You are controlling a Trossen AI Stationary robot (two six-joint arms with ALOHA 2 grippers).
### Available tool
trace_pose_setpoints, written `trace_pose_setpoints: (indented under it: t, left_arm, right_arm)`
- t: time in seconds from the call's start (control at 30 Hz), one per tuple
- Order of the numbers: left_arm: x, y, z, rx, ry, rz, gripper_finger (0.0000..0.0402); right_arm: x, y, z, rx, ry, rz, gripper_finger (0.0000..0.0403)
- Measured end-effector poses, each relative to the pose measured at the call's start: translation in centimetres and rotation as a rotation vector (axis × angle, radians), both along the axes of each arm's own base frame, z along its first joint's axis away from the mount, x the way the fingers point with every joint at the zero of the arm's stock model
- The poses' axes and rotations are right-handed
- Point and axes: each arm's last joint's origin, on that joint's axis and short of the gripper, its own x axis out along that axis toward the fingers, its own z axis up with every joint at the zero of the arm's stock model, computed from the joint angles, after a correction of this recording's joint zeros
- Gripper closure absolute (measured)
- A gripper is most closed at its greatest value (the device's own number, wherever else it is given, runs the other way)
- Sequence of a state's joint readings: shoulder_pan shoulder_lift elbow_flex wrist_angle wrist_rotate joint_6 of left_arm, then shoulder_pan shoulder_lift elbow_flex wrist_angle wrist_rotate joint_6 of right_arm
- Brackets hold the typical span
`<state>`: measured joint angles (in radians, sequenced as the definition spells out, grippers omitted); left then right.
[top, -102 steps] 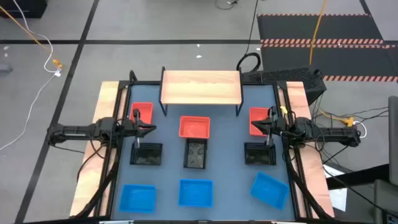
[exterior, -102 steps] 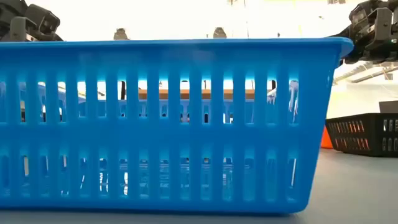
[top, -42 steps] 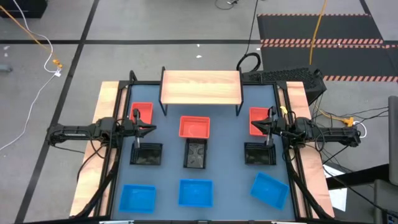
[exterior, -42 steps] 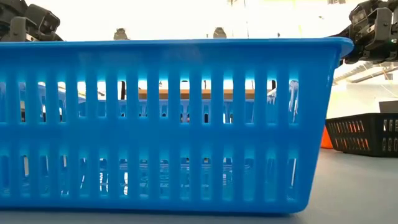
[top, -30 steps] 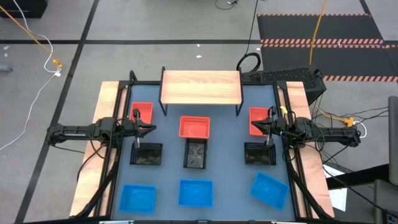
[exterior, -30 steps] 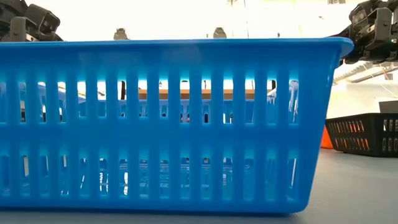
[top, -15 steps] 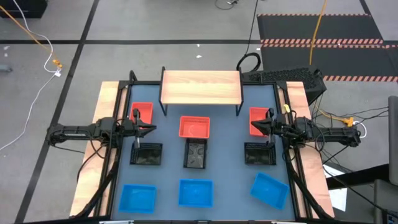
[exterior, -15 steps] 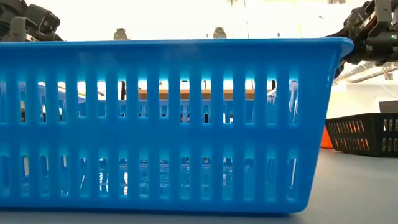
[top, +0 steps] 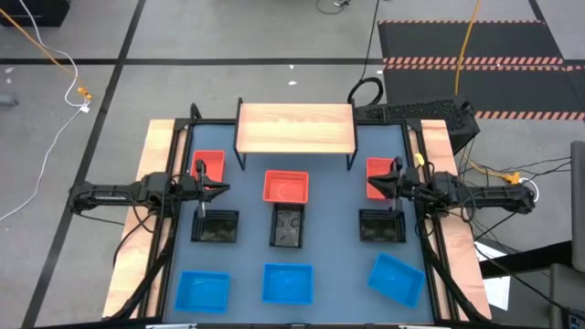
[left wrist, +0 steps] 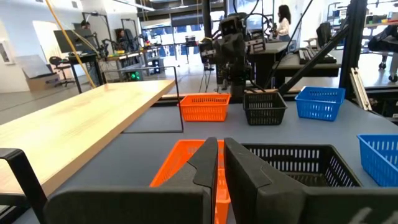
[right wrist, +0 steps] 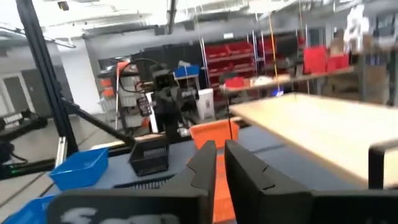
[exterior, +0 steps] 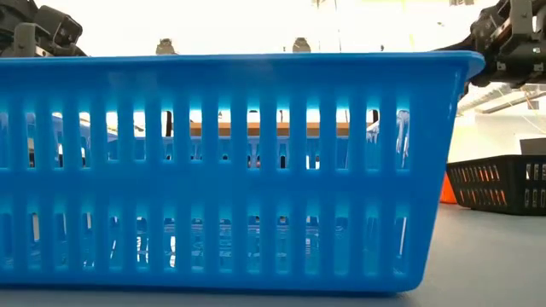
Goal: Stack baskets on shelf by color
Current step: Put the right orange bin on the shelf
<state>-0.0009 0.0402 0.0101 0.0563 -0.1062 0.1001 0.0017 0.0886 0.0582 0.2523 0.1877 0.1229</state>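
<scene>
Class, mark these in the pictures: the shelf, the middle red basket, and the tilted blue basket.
shelf (top: 295,127), high view, middle of the wooden top.
middle red basket (top: 286,187), high view, its floor.
tilted blue basket (top: 396,278), high view, its floor.

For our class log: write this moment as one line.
shelf: no baskets | baskets: on table | left claw, right claw: holding nothing

This is a robotics lab or industrial workshop rather than any home or office. The grey concrete floor (top: 228,37) around the work table is marked with dark tape lines, with a black mat edged in red-and-white hazard stripes (top: 471,62) at the far right. Loose cables (top: 55,55) trail across the floor. Beyond the table stand benches crowded with equipment and monitors (left wrist: 74,40), and a person (left wrist: 284,18) stands at a far bench. Shelving loaded with red storage bins (right wrist: 249,59) (warehouse-style racking) runs under exposed ceiling beams and strip lighting.
</scene>
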Motion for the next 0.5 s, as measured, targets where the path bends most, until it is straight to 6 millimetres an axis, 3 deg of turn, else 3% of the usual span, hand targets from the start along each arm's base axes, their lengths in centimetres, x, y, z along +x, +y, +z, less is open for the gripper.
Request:
trace_pose_setpoints:
  t: [0.17,0.27,0.37,0.5]
  left_arm:
    - [0.0,0.0,0.0,0.0,0.0,0.0,0.0371]
    - [0.0,0.0,0.0,0.0,0.0,0.0,0.0371]
    - [0.0,0.0,0.0,0.0,0.0,0.0,0.0371]
    - [0.0,0.0,0.0,0.0,0.0,0.0,0.0371]
  right_arm:
    - [-0.1,-0.3,0.9,-0.226,-0.028,-0.161,0.034]
    - [-0.5,-0.7,2.2,-0.366,-0.096,-0.357,0.0328]
    - [-1.3,-1.2,3.8,-0.426,-0.193,-0.556,0.0323]
    - [-1.4,-1.6,4.2,-0.448,-0.223,-0.625,0.0323]
